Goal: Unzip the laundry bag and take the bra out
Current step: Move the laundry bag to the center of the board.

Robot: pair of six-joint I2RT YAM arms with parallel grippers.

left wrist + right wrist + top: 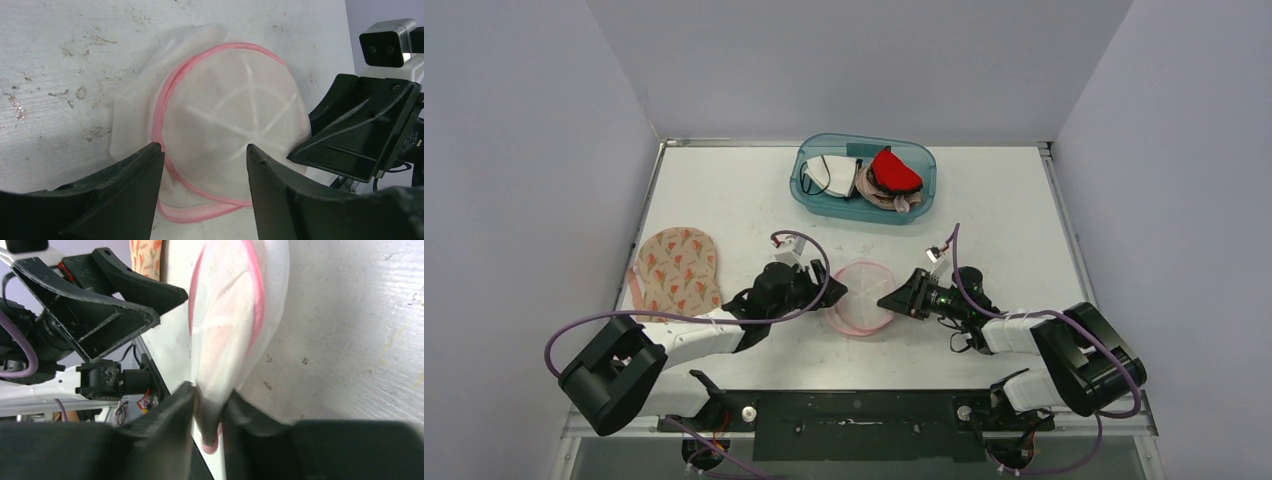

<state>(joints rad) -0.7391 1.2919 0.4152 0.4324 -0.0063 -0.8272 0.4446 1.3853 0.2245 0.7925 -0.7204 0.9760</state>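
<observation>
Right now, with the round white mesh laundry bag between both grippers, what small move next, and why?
Probably close the left gripper on the pink zipper rim of the round white mesh laundry bag: its jaws stand open at that edge, while the right gripper pinches the mesh opposite.

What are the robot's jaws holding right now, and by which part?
The right gripper pinches the laundry bag by its mesh edge between its jaws. The left gripper, jaws open, holds nothing.

A clear blue tub (849, 213) sits at the far middle of the scuffed white surface (724, 190). It holds a red piece (894, 170), a white piece (832, 176) and beige cloth (886, 198). A peach printed cloth (677, 268) lies flat near the left edge, well apart from the tub.
</observation>
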